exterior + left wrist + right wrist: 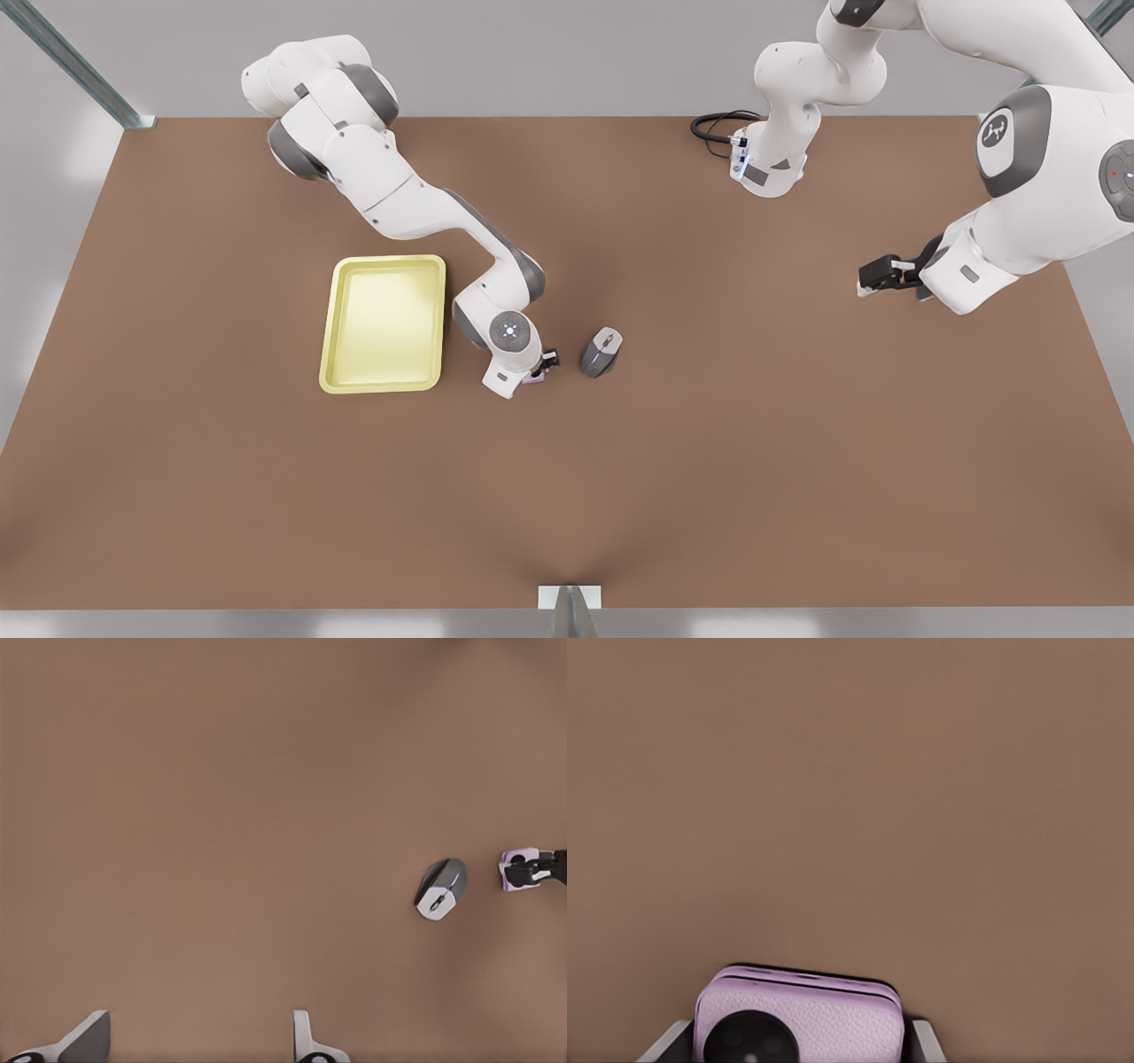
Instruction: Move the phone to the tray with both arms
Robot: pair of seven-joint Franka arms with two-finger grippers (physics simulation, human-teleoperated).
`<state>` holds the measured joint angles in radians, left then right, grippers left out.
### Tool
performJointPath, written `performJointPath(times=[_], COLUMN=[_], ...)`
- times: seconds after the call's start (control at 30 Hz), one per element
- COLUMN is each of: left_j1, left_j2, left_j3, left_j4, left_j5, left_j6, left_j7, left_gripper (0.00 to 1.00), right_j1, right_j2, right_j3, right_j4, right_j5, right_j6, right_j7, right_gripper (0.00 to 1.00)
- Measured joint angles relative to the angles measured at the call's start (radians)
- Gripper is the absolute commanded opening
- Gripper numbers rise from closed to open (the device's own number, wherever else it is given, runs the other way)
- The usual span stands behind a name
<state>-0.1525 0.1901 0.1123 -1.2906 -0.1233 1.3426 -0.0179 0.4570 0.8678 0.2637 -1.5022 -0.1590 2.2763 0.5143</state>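
Note:
The pale pink phone point(799, 1019), with its black camera circle, sits between the fingers of my right gripper point(797, 1052), which press on both its sides. In the front view, that gripper point(540, 366) is low over the table just right of the pale yellow tray point(383, 260), and a sliver of the phone point(534, 377) shows under it. I cannot tell whether the phone rests on the table or hangs just above it. My left gripper point(873, 275) waits open and empty at the front view's far right. Its wrist view shows the phone point(516, 870) far off.
A grey computer mouse point(601, 352) lies on the brown table just right of the phone, seen too in the left wrist view point(440, 889). A black cable point(716, 124) loops at the far arm base. The tray holds nothing.

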Motion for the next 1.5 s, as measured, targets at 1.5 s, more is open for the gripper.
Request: performJointPath(times=[1.5], left_j1=[0.002], left_j2=[-0.015], left_j3=[0.048], left_j4=[-0.009], left_j5=[0.008], left_j6=[-0.005], left_j7=[0.002], left_gripper=[1.0], right_j1=[-0.443], right_j2=[-0.75], right_j3=[-0.212], right_j4=[-0.038], right_j5=[0.117], right_j6=[-0.295], right_j7=[-0.483], right_gripper=[1.0])
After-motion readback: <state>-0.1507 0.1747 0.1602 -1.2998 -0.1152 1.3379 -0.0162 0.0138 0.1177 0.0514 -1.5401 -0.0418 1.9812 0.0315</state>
